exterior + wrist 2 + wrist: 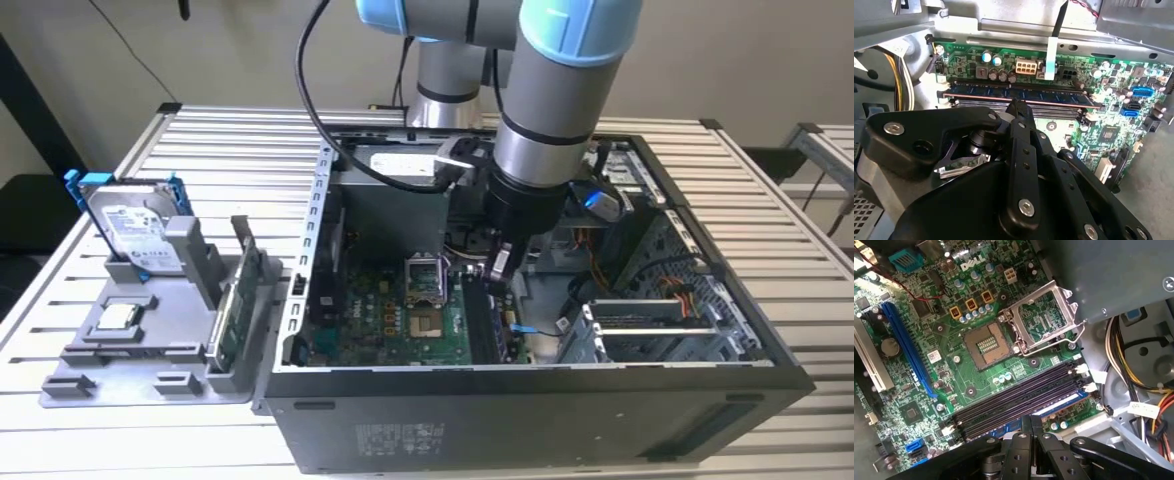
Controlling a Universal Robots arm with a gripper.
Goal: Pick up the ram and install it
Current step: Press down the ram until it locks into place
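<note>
Claw (1016,105) clenched narrow, tips just above ram (1019,95) seated in motherboard (1104,130) slot, aligned for pressing home.

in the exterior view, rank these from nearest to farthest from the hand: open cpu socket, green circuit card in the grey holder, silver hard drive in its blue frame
1. The open CPU socket, on the motherboard just toward the exterior view's left of the hand.
2. The green circuit card, upright in the grey holder outside the case, on the exterior view's left.
3. The silver hard drive in its blue frame, farthest left.
</note>
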